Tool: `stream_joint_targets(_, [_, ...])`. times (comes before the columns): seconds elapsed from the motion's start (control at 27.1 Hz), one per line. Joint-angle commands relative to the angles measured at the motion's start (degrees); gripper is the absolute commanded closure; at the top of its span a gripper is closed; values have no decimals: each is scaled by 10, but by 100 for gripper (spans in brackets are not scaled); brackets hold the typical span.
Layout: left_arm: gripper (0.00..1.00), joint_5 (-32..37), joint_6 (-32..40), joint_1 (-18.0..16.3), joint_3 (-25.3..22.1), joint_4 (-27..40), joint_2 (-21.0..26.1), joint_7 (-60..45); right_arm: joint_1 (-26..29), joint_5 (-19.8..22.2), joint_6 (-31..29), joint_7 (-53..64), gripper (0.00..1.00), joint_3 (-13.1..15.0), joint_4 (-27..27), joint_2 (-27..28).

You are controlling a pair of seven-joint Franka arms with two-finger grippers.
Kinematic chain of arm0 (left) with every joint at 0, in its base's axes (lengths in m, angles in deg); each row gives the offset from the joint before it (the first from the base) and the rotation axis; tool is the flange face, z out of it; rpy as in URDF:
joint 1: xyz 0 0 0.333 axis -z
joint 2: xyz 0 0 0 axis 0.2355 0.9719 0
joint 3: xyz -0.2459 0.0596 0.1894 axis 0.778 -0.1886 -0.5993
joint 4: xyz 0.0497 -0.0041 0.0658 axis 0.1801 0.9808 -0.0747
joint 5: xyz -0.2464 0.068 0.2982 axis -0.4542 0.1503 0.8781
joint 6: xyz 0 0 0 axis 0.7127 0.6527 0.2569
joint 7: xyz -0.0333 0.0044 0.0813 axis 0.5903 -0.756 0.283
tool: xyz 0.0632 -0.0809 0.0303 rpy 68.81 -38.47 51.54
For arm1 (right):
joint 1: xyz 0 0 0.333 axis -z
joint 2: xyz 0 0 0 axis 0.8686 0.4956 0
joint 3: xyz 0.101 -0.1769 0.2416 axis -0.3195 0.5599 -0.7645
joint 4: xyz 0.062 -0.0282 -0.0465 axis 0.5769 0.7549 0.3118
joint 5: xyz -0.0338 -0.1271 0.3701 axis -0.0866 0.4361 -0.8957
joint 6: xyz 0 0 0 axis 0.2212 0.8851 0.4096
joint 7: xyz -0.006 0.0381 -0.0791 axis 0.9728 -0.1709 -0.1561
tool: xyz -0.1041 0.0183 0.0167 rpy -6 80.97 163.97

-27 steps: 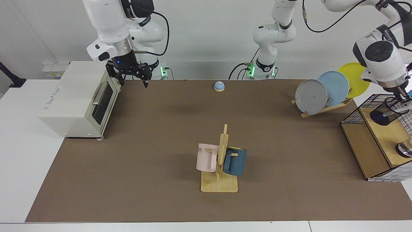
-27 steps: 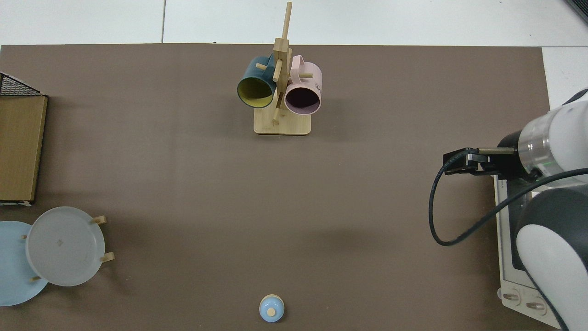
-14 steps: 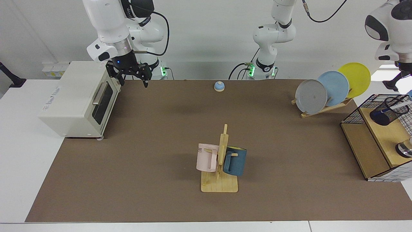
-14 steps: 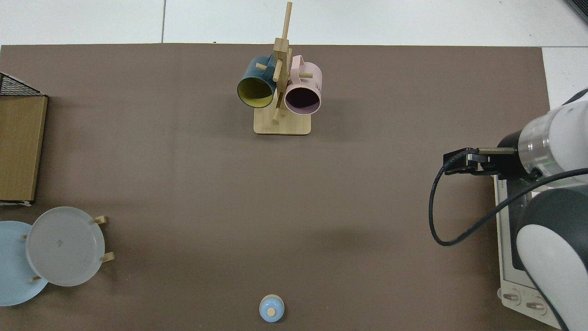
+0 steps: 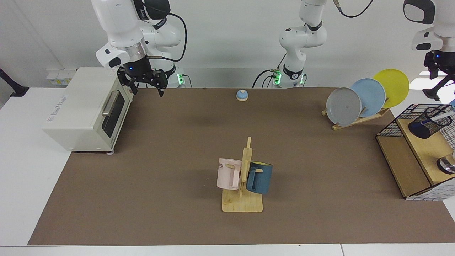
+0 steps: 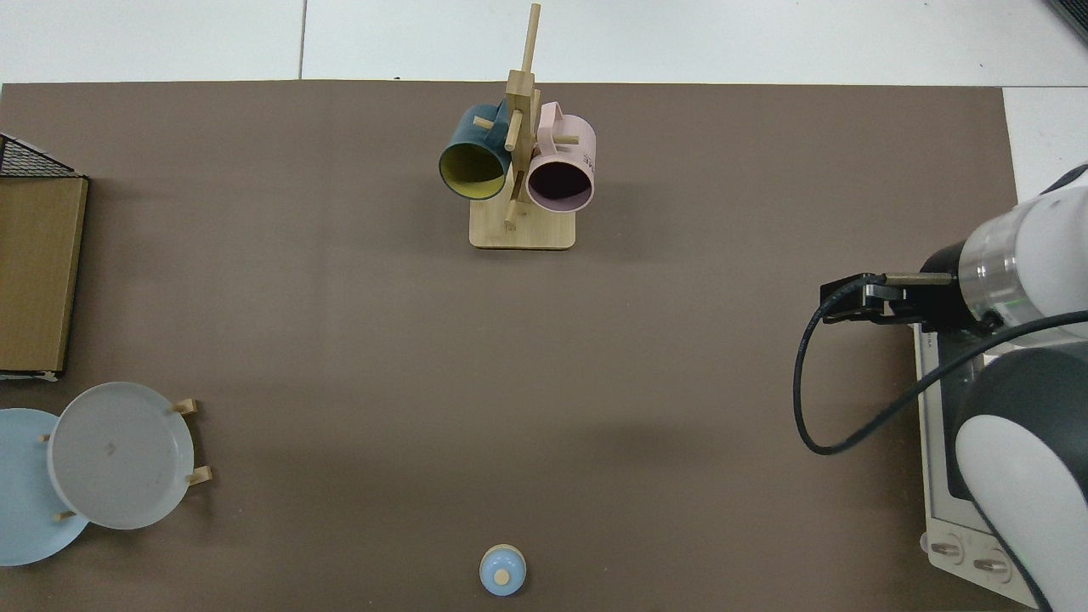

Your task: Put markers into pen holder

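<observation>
Overhead, you have a wide bare stretch of brown mat [image 6: 340,340] between the mug rack [image 6: 521,170] and the small blue bell [image 6: 502,569]. The plates on their rack [image 5: 366,99] stand at the mat's far corner, just beside the wire basket frame [image 5: 394,122].

Your left gripper [image 5: 440,83] hangs high at the facing view's right edge, above and apart from the pen holder [image 5: 428,122]; fingers spread, nothing between them.

Your right arm waits; the right gripper [image 5: 145,82] hovers beside the toaster oven [image 5: 85,106], fingers apart, empty.

The pen holder is black mesh, upright, on the wooden shelf [image 5: 426,149] inside the frame. The marker [image 5: 439,116] sits inside it, white barrel slanting up past the rim.
</observation>
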Motion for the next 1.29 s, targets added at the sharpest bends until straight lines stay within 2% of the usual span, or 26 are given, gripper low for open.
stream_joint_targets(0.0, [0, -55, 71, 31, 1, 1, -21, -165, 11, -3, -11, 18, 0, -6, 6, -2])
stream_joint_targets(0.18, [0, -132, 125, 22, 50, 12, -34, -368, 11, -3, -11, 18, 0, -6, 6, -2])
stream_joint_targets(0.3, [0, -146, 126, 18, 81, 14, -36, -492, 11, -3, -11, 18, 0, -6, 6, -2])
stream_joint_targets(0.41, [0, -165, 117, 11, 116, 7, -30, -562, 11, -3, -11, 18, 0, -6, 6, -2])
stream_joint_targets(0.55, [0, -212, 120, 9, 123, 3, -25, -589, 11, -3, -11, 18, 0, -6, 6, -2])
stream_joint_targets(0.74, [0, -208, 131, 4, 123, -6, -23, -591, 11, -3, -11, 18, 0, -6, 6, -2])
stream_joint_targets(0.92, [1, -205, 148, -5, 134, -40, -1, -593, 11, -3, -11, 18, 0, -6, 6, -2])
stream_joint_targets(1.26, [1, -190, 149, 7, 131, -62, 16, -593, 11, -3, -11, 18, 0, -6, 6, -2])
